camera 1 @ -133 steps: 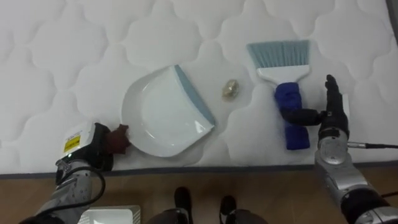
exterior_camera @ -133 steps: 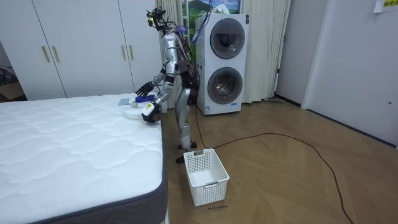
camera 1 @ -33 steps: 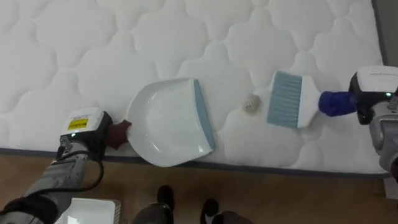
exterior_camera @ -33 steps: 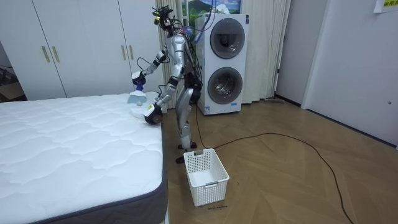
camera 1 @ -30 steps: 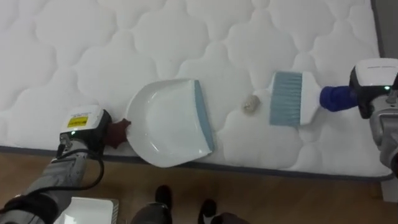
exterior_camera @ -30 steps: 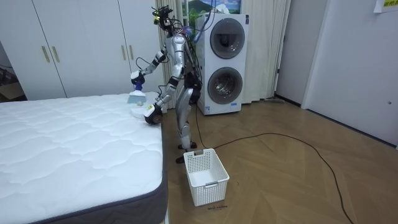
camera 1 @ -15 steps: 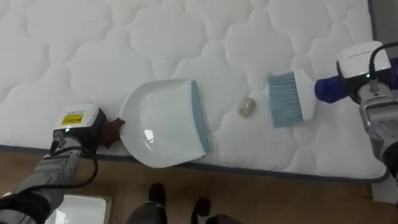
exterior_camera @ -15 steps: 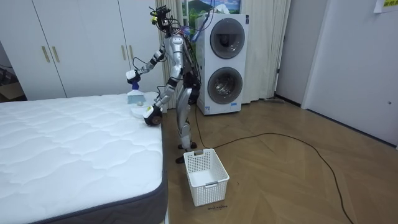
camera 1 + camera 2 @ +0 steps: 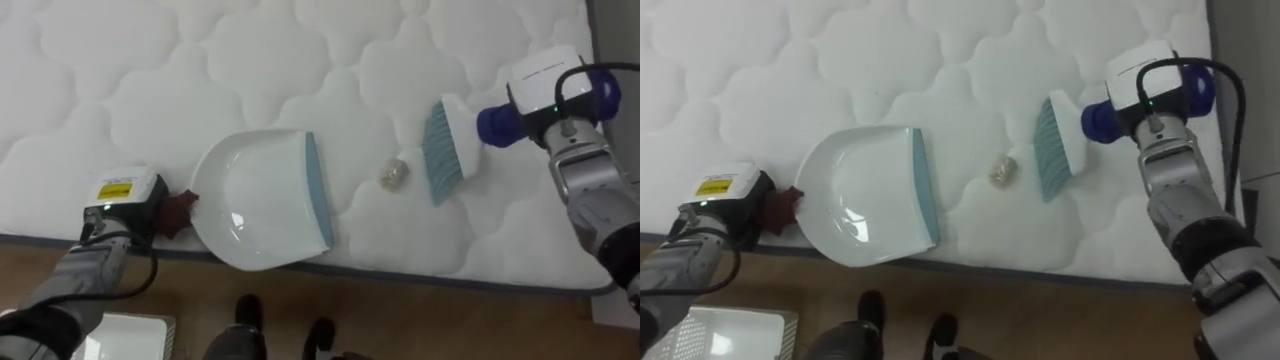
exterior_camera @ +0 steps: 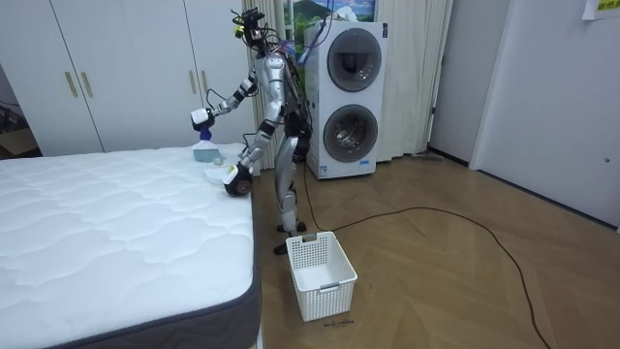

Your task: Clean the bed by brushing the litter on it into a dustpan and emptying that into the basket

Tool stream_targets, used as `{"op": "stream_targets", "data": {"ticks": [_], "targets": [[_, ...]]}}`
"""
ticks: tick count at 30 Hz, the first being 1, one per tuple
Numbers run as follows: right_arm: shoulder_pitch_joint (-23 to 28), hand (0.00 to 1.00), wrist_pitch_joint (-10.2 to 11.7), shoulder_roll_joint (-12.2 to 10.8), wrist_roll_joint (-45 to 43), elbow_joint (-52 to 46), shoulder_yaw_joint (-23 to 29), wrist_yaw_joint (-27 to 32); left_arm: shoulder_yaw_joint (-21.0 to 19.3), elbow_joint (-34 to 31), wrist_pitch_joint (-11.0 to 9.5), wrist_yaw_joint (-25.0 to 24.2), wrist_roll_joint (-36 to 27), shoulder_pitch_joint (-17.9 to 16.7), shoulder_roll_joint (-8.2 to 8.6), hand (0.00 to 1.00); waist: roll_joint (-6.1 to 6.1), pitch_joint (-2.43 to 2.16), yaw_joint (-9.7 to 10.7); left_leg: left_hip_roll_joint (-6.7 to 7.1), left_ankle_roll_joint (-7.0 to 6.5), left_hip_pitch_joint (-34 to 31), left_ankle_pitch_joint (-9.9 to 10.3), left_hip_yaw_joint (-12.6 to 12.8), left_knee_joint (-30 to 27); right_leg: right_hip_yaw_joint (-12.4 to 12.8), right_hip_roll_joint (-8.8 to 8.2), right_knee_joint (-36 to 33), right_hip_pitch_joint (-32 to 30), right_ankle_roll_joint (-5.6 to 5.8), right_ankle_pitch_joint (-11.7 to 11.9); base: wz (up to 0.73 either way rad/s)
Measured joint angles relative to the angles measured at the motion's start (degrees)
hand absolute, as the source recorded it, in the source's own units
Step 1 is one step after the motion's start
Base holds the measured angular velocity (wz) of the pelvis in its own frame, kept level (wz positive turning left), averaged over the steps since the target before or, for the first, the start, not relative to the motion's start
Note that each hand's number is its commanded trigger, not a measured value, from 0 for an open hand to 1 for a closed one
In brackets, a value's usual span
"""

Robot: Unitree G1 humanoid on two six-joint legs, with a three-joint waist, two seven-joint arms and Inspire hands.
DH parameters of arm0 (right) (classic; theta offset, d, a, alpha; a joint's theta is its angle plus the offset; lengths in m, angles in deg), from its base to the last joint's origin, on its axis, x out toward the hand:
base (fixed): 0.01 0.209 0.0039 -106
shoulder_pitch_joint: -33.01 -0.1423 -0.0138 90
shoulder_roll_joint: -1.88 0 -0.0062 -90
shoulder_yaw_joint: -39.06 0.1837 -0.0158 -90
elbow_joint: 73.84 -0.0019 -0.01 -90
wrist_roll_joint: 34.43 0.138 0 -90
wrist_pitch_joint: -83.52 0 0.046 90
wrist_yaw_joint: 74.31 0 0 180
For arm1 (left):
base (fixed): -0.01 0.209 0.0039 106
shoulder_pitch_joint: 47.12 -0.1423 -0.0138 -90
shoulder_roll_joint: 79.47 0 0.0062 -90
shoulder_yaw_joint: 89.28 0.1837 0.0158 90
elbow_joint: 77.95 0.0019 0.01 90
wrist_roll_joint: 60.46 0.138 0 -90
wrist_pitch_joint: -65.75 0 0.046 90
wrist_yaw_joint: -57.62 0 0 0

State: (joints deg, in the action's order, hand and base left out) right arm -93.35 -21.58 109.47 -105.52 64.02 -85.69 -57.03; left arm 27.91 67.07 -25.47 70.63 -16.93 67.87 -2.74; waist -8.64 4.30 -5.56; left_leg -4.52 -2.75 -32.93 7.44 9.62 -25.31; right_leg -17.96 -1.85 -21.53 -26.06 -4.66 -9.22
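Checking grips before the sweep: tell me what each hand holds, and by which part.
The left hand holds the white dustpan by its dark handle; the right hand holds the brush by its blue handle.

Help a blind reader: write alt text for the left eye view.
On a white quilted mattress, the robot's right hand holds a blue-handled brush with its bristles just right of a small crumpled scrap. Left of the scrap lies a white dustpan, blue lip toward it, its handle in the left hand.
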Motion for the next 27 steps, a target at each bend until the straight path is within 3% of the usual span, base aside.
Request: {"op": "stream_targets", "data": {"ticks": [8, 13, 16, 20, 27], "targets": [[1.67, 1.0, 0.08, -0.07, -2.76, -5.21, -0.06, -3.2, 0.29, -1.08, 0.61, -3.11, 0.06, 0.2, 0.01, 1.0, 1.0, -0.13, 0.15, 0.18, 0.12, 0.12, 0.01, -0.66, -0.02, -0.82, -0.1, 0.01, 0.37, -0.01, -0.03, 0.01], [4.71, 1.0, 0.04, -3.22, -1.01, -6.8, 0.09, -5.47, 1.19, -2.05, 2.68, -6.04, 0.04, 0.19, 0.46, 1.0, 1.29, -0.3, 0.43, 0.23, 0.06, 1.36, 0.11, -0.7, 0.07, -0.72, -0.06, 0.63, 1.9, 0.04, -0.06, 0.02], [6.75, 1.0, 0.55, -5.26, -1.14, -8.04, -0.21, -8.13, 1.3, -1.95, 3.17, -8.05, -0.02, 0.39, 1.0, 1.0, 2.22, -0.75, 0.45, 0.26, 0.0, 1.48, 0.17, -0.69, -0.01, -0.6, -0.07, 0.58, 2.07, 0.05, -0.05, 0.0], [8.11, 1.0, 1.93, -5.51, -0.4, -8.31, -0.58, -10.38, 2.5, -1.47, 3.58, -10.26, -0.03, 0.35, 1.11, 1.0, 3.48, -1.09, 0.56, 0.29, -0.01, 1.66, 0.15, -0.5, -0.1, -0.04, -0.14, -0.15, 1.87, 0.13, -0.21, -0.04], [8.15, 1.0, 1.92, -5.58, 2.7, -10.61, -0.45, -14.31, 2.4, -2.01, 5.08, -12.85, 1.06, 0.41, 1.38, 1.0, 3.68, -1.18, 0.52, 0.32, 0.12, 1.98, 0.05, 0.54, 0.26, 0.72, -0.52, -1.34, 0.87, -0.05, -0.86, -0.04]]}}
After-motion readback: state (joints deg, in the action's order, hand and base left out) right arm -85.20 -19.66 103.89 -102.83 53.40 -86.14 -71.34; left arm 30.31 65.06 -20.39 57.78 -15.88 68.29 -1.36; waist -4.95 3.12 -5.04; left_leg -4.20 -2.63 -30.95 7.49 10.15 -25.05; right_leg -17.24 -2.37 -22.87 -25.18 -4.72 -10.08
